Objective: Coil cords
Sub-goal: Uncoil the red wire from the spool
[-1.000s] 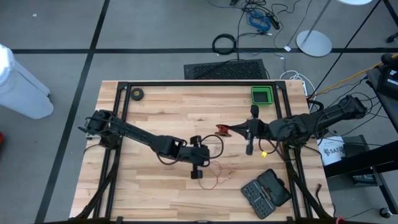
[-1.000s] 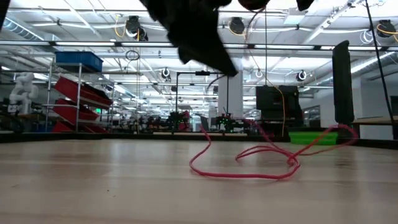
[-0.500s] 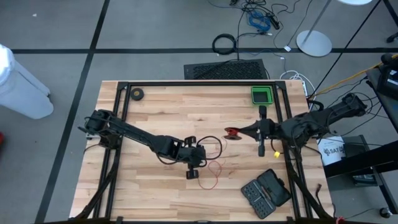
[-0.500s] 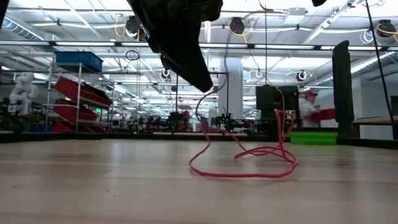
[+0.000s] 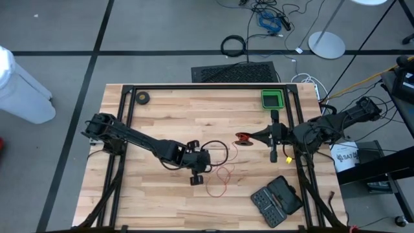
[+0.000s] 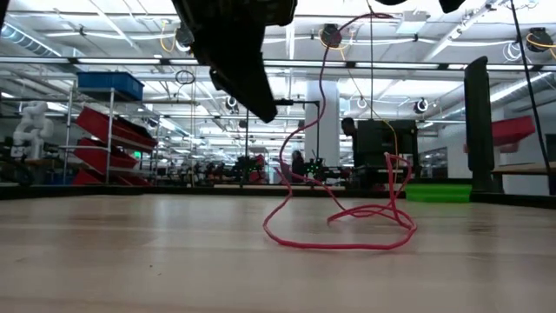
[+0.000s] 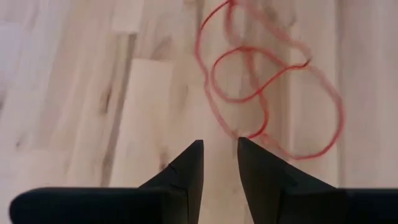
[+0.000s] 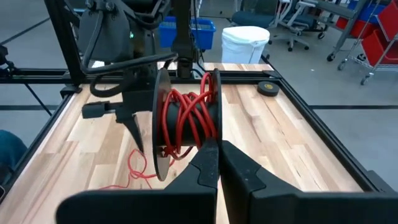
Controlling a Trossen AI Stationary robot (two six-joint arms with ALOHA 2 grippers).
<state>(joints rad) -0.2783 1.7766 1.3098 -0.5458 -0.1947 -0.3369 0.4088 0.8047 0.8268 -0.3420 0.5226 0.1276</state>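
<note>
The thin red cord (image 5: 218, 182) lies in loose loops (image 7: 267, 93) on the wooden table. One strand (image 6: 320, 96) rises from the loops to the small black reel (image 5: 242, 138). Several red turns are wound on the reel (image 8: 186, 121). My right gripper (image 8: 214, 146) is shut on the reel and holds it above the table's middle. My left gripper (image 5: 196, 178) hovers open over the table, just left of the loops. Its fingertips (image 7: 219, 146) point down at the nearest loop and nothing lies between them. In the low view it hangs clear of the rising strand (image 6: 265, 111). My right gripper pinches the rim of one reel flange (image 8: 215, 138) between its two shut fingers. The fingers come nearly level from the table's right side. The reel stands on edge, lifted clear of the table. The cord hangs slack from it down to the loops.
A green bin (image 5: 272, 99) stands at the far right. An open black bit case (image 5: 277, 199) lies at the near right. A small black ring-shaped roll (image 5: 142, 98) sits at the far left. Black frame rails (image 5: 200, 86) border the table.
My left gripper has drawn back toward the table's left edge, away from the loops. The strand that ran up to its fingertips now hangs free from the reel. My right gripper has carried the reel toward the table's right edge. The loops on the table have bunched closer together.
</note>
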